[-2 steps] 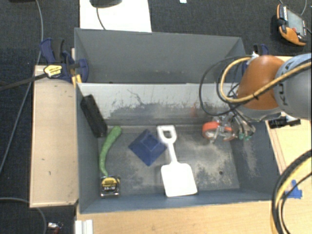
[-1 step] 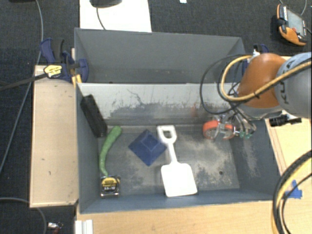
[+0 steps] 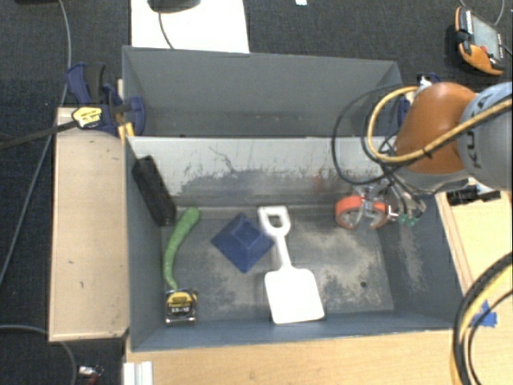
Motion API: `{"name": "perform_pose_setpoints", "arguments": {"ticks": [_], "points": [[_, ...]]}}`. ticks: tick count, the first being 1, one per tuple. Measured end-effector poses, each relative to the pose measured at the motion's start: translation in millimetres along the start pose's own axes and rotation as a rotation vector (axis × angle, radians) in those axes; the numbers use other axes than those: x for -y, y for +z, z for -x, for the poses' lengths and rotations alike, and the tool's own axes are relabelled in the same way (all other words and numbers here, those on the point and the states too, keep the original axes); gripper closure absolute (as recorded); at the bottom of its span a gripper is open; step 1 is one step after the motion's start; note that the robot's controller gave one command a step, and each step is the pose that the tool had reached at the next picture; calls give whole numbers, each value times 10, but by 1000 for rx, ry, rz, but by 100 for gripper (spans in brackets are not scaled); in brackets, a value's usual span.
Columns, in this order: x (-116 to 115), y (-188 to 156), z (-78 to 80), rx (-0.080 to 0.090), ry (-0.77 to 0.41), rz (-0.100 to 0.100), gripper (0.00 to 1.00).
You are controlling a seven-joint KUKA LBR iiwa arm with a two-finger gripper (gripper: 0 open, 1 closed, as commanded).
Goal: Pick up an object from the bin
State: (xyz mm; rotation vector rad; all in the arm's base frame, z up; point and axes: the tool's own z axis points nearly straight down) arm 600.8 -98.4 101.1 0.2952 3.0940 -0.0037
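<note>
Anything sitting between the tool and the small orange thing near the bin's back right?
Nothing visible. The tool is right beside the orange thing, with no other object between them. The white shovel and blue block lie apart, further toward the view's left.

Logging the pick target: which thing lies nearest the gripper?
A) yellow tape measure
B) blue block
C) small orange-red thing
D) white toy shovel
C: the gripper is right beside the small orange-red thing at the right of the bin, while the white toy shovel, blue block and yellow tape measure lie farther left.
</note>
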Motion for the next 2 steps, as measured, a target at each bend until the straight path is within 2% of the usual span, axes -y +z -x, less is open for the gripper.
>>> {"name": "perform_pose_setpoints", "arguments": {"ticks": [1, 2], "points": [[-1, -53, 17, 7, -2, 0, 100], [0, -758, 41, 6, -4, 0, 100]]}}
